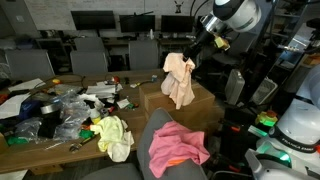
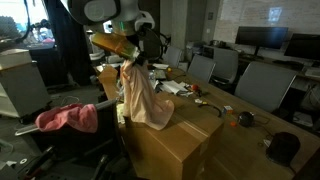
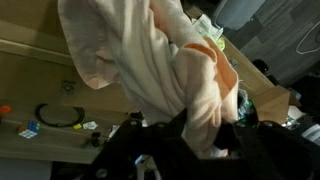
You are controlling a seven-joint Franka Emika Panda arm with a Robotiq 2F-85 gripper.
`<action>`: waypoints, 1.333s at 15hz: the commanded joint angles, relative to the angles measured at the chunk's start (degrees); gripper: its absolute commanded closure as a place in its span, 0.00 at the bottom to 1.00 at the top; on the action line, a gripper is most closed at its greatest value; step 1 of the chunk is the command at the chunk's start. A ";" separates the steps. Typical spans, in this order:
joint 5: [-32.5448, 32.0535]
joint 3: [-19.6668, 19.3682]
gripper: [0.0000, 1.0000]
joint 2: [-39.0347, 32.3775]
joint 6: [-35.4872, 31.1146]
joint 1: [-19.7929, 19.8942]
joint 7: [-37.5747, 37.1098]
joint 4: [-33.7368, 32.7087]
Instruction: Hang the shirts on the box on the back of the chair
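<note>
Cardboard box (image 1: 207,108) stands on the cluttered table (image 1: 35,152), near the chair (image 1: 152,128). The chair back already carries a pink shirt (image 1: 178,146). Peach shirt (image 1: 180,78) hangs from the gripper (image 1: 193,48), hem down at the box top, touching or just clear, cannot tell which. Claw judged clamped on a bunch of cloth near the shirt's top, since the whole garment dangles from it. The jaws themselves are buried in fabric in the exterior views. Biggest risk, as I read it: the trailing hem drags over the box edge on the way to the chair, snags, and pulls out of a thin pinch. Next: laid too far to one side of the chair back, it slides off, or it shoves the pink shirt loose. Lesser: the long hang swings into the table clutter. In an exterior view the chair, both shirts and a yellow-green garment (image 1: 114,135) at the table edge share one frame, so the route from box to chair reads plainly. In an exterior view the peach shirt (image 2: 145,95) shows full length against the box (image 2: 190,140), the pink shirt (image 2: 68,118) well apart from it. Wrist view gives only part of a grey chair and no route. Peach shirt (image 3: 170,70) fills it and the gripper (image 3: 150,152) is a dark mass at the bottom edge. A black cable ring (image 3: 60,115) shows there, lying on a surface below.
</note>
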State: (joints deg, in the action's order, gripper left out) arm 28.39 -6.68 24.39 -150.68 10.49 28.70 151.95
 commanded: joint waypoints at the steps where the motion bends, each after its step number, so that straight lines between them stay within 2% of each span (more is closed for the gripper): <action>1: -2.31 1.33 0.96 14.45 4.41 0.55 2.58 7.46; 2: -3.79 1.87 0.96 17.57 6.72 0.73 2.57 8.66; 3: -8.98 -1.91 0.96 20.33 8.47 -3.36 -0.11 9.46; 4: -7.05 2.67 0.96 19.56 13.23 0.95 3.24 6.00; 10: -11.23 1.82 0.96 31.94 29.48 -1.26 10.62 6.00; 14: -12.78 2.49 0.96 37.09 37.41 -1.17 15.36 6.01; 15: -16.99 -0.85 0.96 38.29 38.18 -5.77 12.92 6.02; 20: -23.21 -0.84 0.96 39.23 44.00 -11.85 13.33 6.09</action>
State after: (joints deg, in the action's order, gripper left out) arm 8.24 -6.86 62.83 -108.93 3.08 42.43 158.11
